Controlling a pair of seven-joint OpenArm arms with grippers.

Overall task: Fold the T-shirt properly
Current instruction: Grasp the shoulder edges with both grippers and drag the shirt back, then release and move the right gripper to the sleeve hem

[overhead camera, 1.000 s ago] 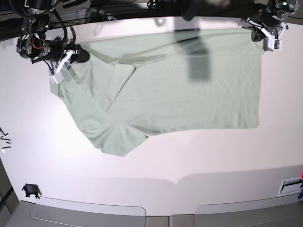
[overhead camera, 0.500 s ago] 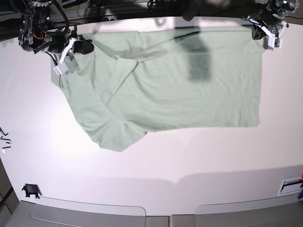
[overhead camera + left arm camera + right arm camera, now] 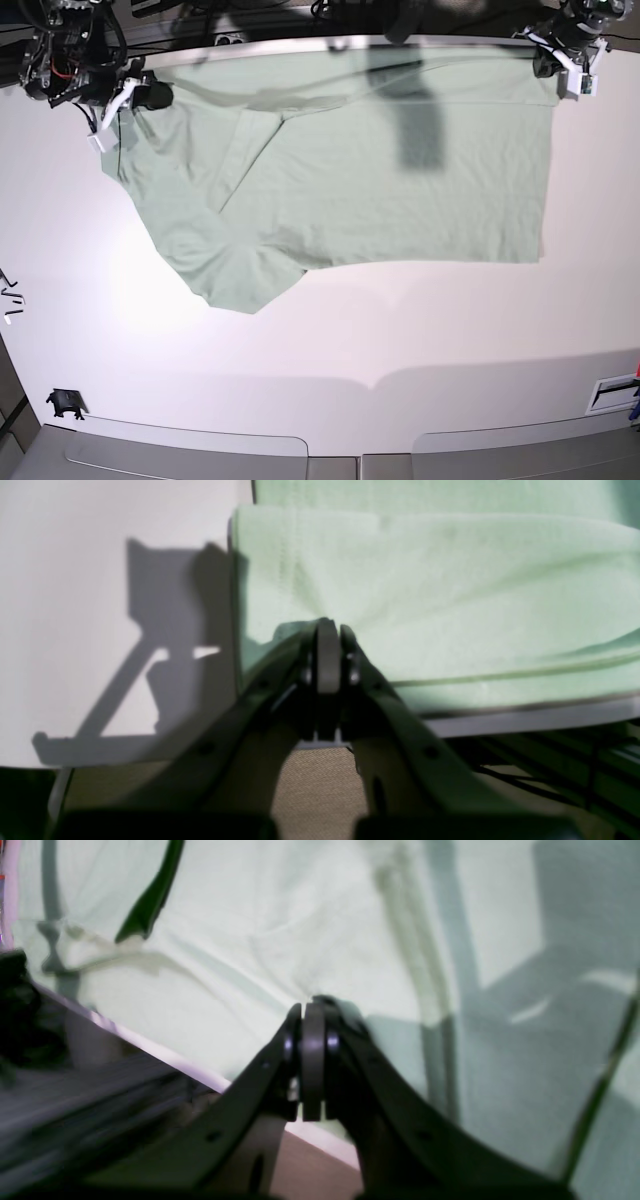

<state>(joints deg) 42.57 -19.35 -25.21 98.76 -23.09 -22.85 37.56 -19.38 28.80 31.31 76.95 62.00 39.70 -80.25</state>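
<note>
**Both pincers clamped on the far edge of the shirt**

Left pincer [image 3: 327,630] pressed together, pinching a fold of the T-shirt [image 3: 380,170] at its far corner by the back rim of the bench [image 3: 330,340]; cloth rising to a small peak at the tips in the left wrist view. Same pincer at the top right of the base view [image 3: 570,70], at the square hem corner. Right pincer [image 3: 312,1007] likewise shut tight, tips buried in pale cloth with a slight pucker around them, so judged to be gripping the shirt; in the base view [image 3: 125,100] sitting at the far left corner, near the shoulder and sleeve end.

Shirt spread flat across the far half of the bench, hem side toward the base view's right, one sleeve flap pointing toward the near left, a soft crease running through the chest.

Handling, as a judgement: light, limp, no stiffness at all; bound to sag and drag between two held points, and to slip if pinched through one thin layer. Best taken at seamed edges or corners, hem and shoulder, where doubled cloth gives more bite. Fragile in no way, but easily wrinkled if pulled unevenly.
</note>
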